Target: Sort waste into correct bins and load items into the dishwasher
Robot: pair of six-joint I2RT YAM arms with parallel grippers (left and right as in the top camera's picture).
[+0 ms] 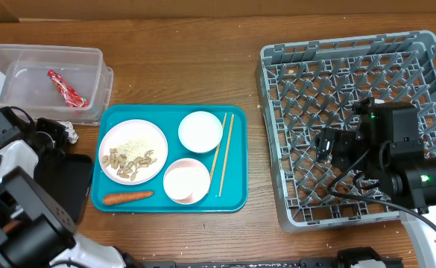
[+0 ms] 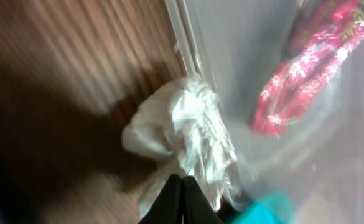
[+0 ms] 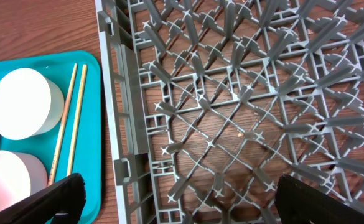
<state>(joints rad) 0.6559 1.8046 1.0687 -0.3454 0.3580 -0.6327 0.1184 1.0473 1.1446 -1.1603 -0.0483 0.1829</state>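
Note:
The crumpled foil ball [image 1: 69,134] [image 2: 182,124] is held above the wood between the clear tub [image 1: 24,82] and the black tray [image 1: 68,186]. My left gripper [image 1: 57,137] [image 2: 183,185] is shut, its tips pinching the ball's near edge. The red sauce packet [image 1: 67,88] [image 2: 306,68] lies in the tub. The plate [image 1: 133,134] holds rice [image 1: 137,146] and nut scraps [image 1: 124,165]. A carrot [image 1: 127,197], two bowls [image 1: 200,131] [image 1: 186,180] and chopsticks [image 1: 223,152] [image 3: 70,124] rest on the teal tray. My right gripper [image 1: 326,145] [image 3: 191,199] hangs open over the dish rack [image 1: 352,112] [image 3: 231,93], holding nothing.
The teal tray [image 1: 236,171] [image 3: 88,155] sits mid-table between the bins and the rack. The rack's left wall [image 3: 126,93] stands close to the tray's right edge. The left wrist view is blurred.

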